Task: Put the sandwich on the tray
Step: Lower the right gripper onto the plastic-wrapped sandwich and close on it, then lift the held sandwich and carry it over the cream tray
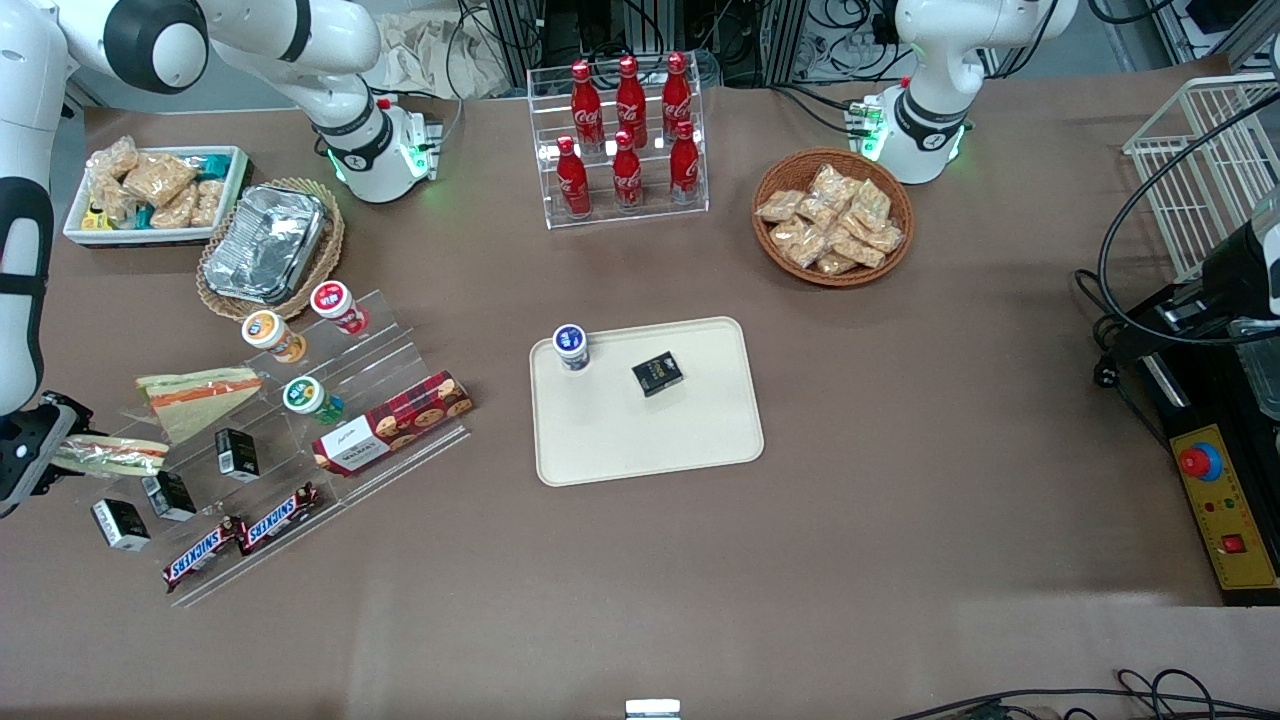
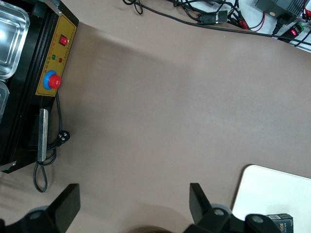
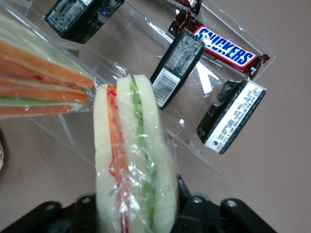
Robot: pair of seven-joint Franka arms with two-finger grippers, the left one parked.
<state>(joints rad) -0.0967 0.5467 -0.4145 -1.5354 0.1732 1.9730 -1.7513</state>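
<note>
One narrow, clear-wrapped sandwich (image 3: 133,160) pinched in the pincer (image 3: 138,206) above the clear tiered rack (image 1: 300,440).

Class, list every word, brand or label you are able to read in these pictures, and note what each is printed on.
"SNICKERS": on the two brown chocolate bars on the clear acrylic stand.
"Coca-Cola" script: on the red bottles.
"Walkers": on the red tartan biscuit box, only barely legible.
Small black cartons, round cup lids: print too small to read.
The gripper, at the working arm's end, holds the clear-wrapped narrow sandwich, which has no label.
</note>
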